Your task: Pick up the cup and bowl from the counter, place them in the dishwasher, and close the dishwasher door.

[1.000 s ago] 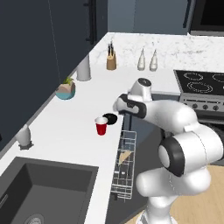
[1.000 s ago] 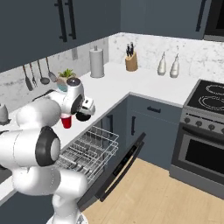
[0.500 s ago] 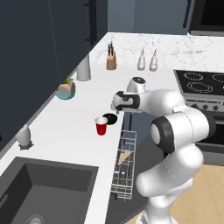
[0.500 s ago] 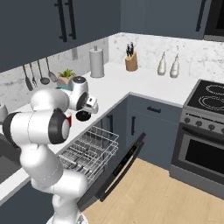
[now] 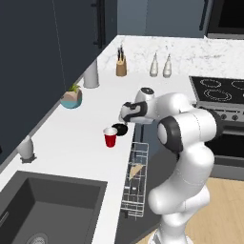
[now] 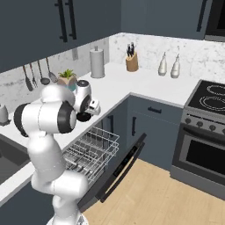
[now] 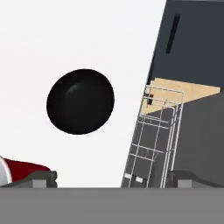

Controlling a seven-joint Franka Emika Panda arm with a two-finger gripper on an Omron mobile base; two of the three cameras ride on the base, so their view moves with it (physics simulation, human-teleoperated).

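My pincer (image 5: 125, 114) hangs just above the white table (image 5: 71, 138), close to its front edge. Seen from my hand, the two dark fingertips (image 7: 39, 178) stand far apart at the bottom of the picture, so the pincer is wide open and holds nothing.

The black bowl (image 7: 80, 101) sits on the table directly below and slightly ahead of my pincer, between the lines of the two fingertips but not touched by either. From the left base camera the bowl (image 5: 120, 129) shows as a dark disc just under my hand. From the right base camera it (image 6: 83, 116) is partly hidden behind my wrist.

The red cup (image 5: 110, 137) stands upright on the table just beside the bowl, on the side of my pincer away from the table edge. In the hand view only a sliver of the cup (image 7: 19, 169) shows at the lower left corner, next to one fingertip.

Beyond the table edge, on the other side of my pincer and lower down, the dishwasher (image 6: 110, 149) is open. Its white wire rack (image 6: 90, 151) is pulled out, and its door (image 6: 121, 169) is folded down toward the wooden floor (image 6: 162, 202).
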